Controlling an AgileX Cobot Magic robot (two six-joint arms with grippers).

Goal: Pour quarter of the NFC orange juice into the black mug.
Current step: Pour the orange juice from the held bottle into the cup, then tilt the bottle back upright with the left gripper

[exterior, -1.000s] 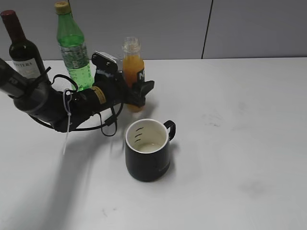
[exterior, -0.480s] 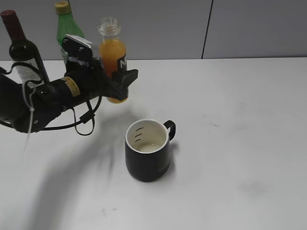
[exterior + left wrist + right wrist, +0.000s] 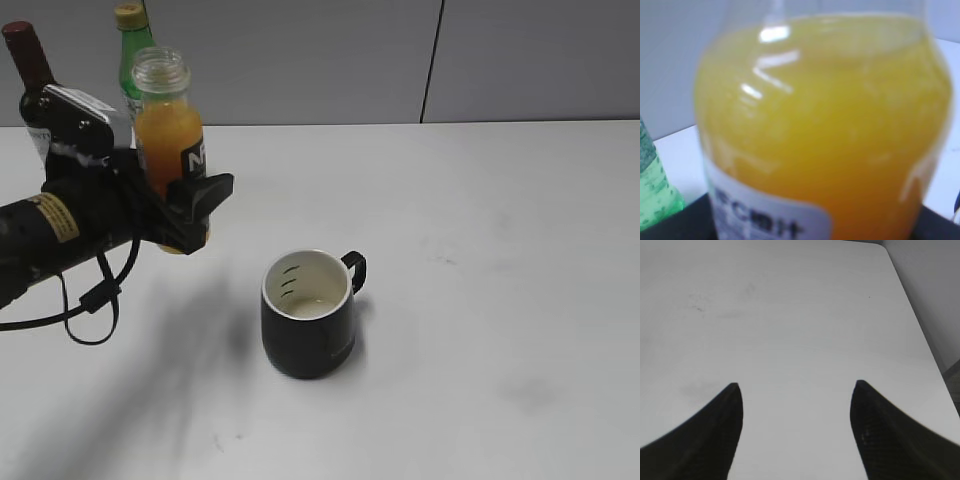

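My left gripper (image 3: 185, 205) is shut on the NFC orange juice (image 3: 168, 140), a small capless clear bottle of orange liquid with a dark label. It holds the bottle upright in the air, left of and above the black mug (image 3: 307, 313). The mug stands on the white table, white inside with small dark marks, its handle to the right. The bottle fills the left wrist view (image 3: 825, 130). My right gripper (image 3: 796, 390) is open and empty over bare table; it does not show in the exterior view.
A green bottle (image 3: 130, 40) and a dark wine bottle (image 3: 30, 70) stand at the back left, behind my left arm. The green bottle also shows in the left wrist view (image 3: 652, 195). The table's right edge (image 3: 920, 335) shows in the right wrist view.
My left gripper has lifted the orange juice bottle off the table and carried it up and to the left, nearer the camera. The mug has not moved.
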